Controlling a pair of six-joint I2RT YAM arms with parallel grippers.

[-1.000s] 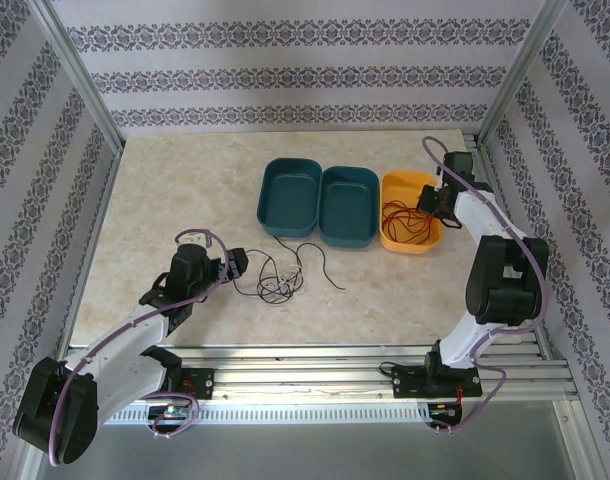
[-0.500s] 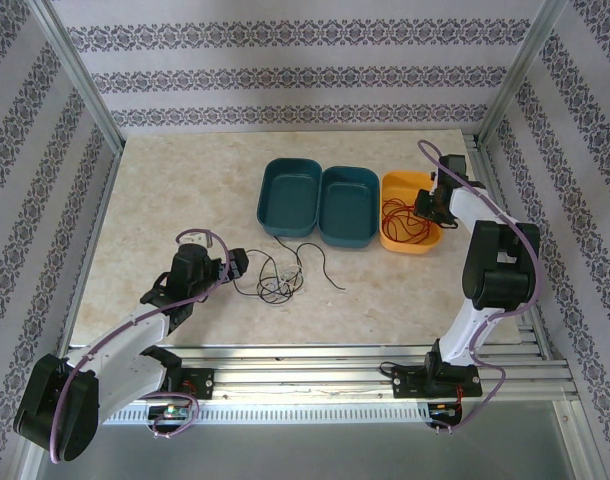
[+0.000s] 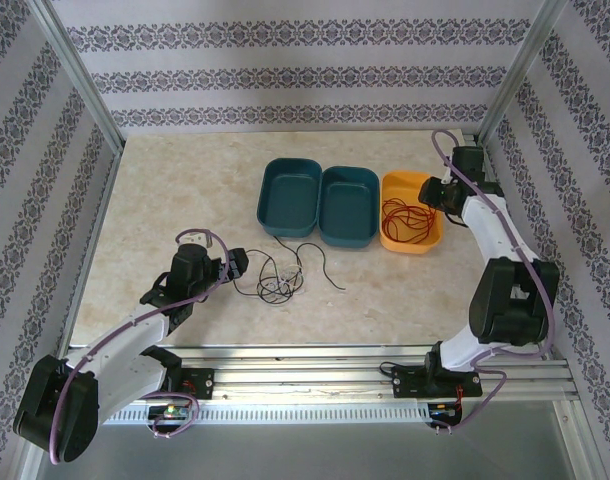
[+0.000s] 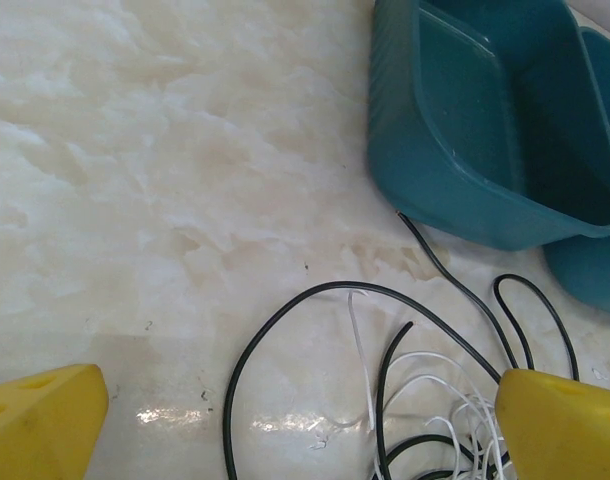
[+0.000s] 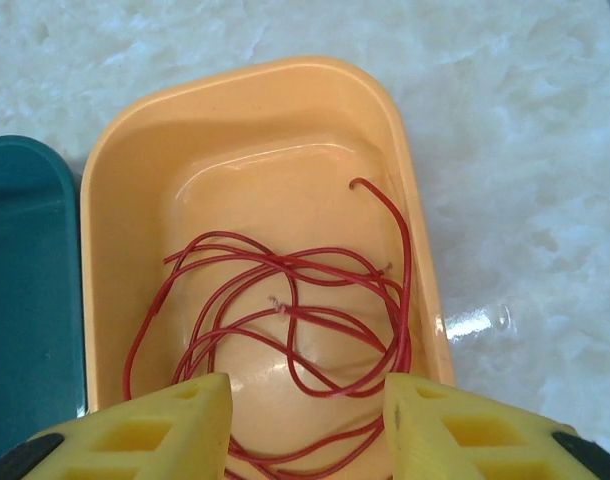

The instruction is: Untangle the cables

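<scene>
Tangle of black and white cables [image 3: 278, 284] on the table [image 3: 165, 200], just right of my left claw [image 3: 234, 264], wide open and nearer. Red cable [image 5: 285, 310] lies in the orange tub [image 5: 255, 72]; right claw [image 5: 307, 425] hovers above, parted, empty.

Assessed as a robotics laboratory test cell.

Grounds:
- Left arm [image 3: 135, 335] and right arm [image 3: 505, 290] bolted side by side to slotted aluminium rails [image 3: 305, 368] at the near table edge, with exposed purple wiring [image 3: 198, 232] looped along both.
- Enclosed on three sides by patterned wall panels [image 3: 305, 70] set between bare metal frame posts [image 3: 80, 80].
- Marble-look tabletop [image 3: 175, 190] laid out with plastic containers in a row: teal bins [image 3: 290, 195] and orange bin [image 3: 405, 176].
- Red cables [image 3: 405, 216] coiled in the orange bin.
- Black and white cables [image 3: 278, 286] loose on the tabletop.
</scene>
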